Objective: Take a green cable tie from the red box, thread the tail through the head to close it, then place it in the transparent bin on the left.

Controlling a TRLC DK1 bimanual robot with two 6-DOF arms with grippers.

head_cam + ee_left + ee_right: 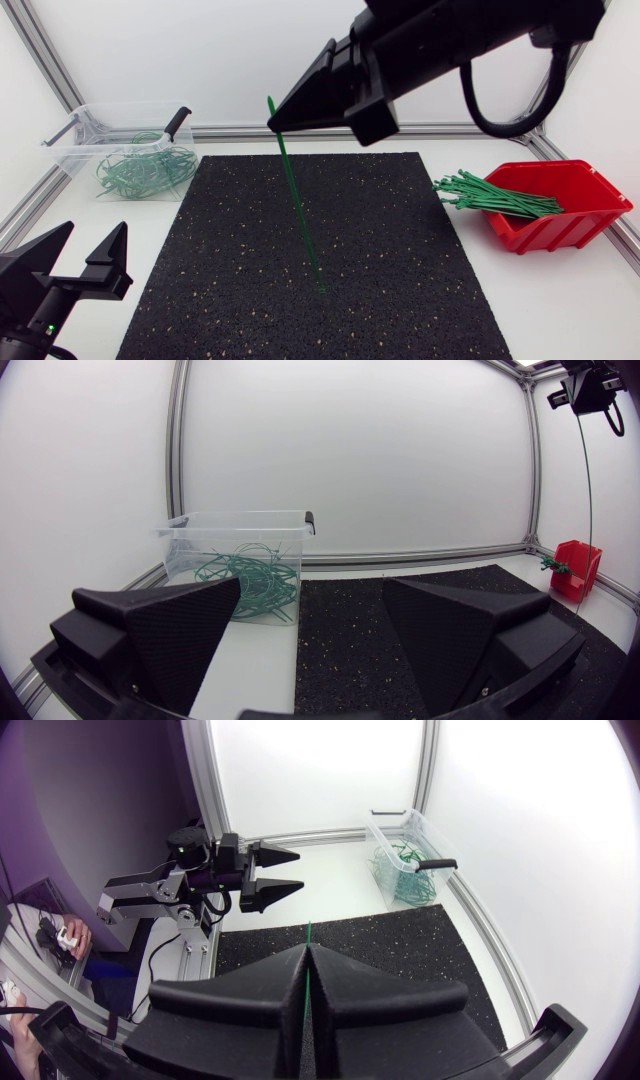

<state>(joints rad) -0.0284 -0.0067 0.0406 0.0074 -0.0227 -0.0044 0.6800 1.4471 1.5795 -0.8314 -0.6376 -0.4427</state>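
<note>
My right gripper (273, 121) hangs high over the middle of the black mat (400, 270), shut on a straight green cable tie (300, 210). The tie dangles from the fingers, and its lower end looks to reach down to the mat. In the right wrist view the tie (308, 933) pokes out between the closed fingers. More green ties (495, 195) stick out of the red box (565, 232) at the right. The transparent bin (120, 106) at the back left holds closed ties. My left gripper (93, 238) stands open and empty at the front left corner, its fingers (170, 635) facing the bin (240, 525).
The bin has a black-handled clip (176, 122) on its right rim. Aluminium frame rails (35, 215) run along the table's left, back and right edges. White tabletop surrounds the mat.
</note>
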